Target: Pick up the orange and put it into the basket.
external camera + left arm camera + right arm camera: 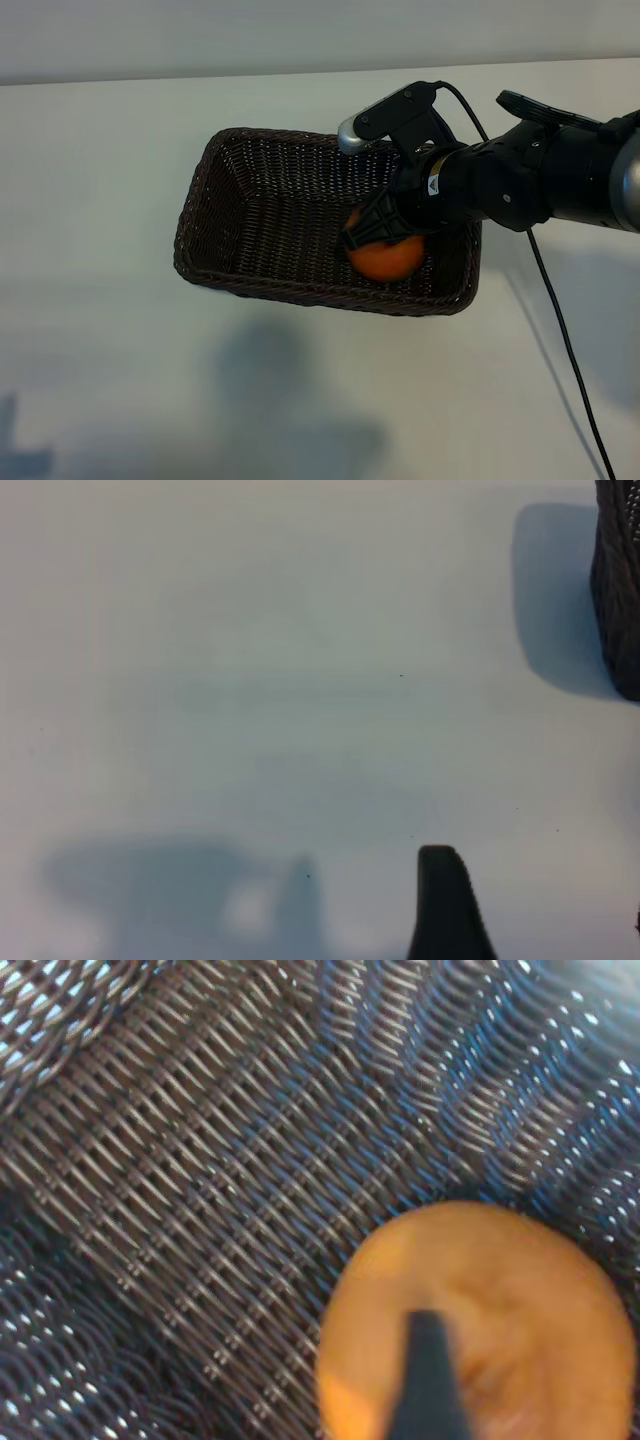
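white table (120, 380) is holding the basket (215, 160), orange (388, 258) sitting inside near its right end under the right gripper (385, 228), grip state unclear, risking dragging it out on retreat; left gripper (450, 905) idling outside.

A pale table (120, 400) carries the wicker basket (215, 225).

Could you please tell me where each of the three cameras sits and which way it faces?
Exterior: above the table, looking down on the basket, orange and right arm.
Left wrist: well above bare table; one finger and the basket's edge show.
Right wrist: inside the basket, facing the weave and orange; one finger shows.
All share the basket.
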Action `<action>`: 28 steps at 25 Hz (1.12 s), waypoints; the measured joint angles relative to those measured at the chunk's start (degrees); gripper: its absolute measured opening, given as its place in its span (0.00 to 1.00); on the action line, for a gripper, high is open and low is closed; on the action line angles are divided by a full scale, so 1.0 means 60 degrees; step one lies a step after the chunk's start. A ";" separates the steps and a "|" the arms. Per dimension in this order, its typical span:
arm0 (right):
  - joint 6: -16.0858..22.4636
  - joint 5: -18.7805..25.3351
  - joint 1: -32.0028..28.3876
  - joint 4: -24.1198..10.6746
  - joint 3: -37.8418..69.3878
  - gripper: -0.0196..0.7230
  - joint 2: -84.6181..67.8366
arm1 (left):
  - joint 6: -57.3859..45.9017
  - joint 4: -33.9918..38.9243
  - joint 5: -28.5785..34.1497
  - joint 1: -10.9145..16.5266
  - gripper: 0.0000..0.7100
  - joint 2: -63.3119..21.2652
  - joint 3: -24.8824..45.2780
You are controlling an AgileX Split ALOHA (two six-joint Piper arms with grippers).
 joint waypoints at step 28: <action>0.0711 0.1889 -0.4247 -0.1669 0.0000 0.92 -0.5216 | 0.0000 0.0000 0.0000 0.0000 0.68 0.0000 0.0000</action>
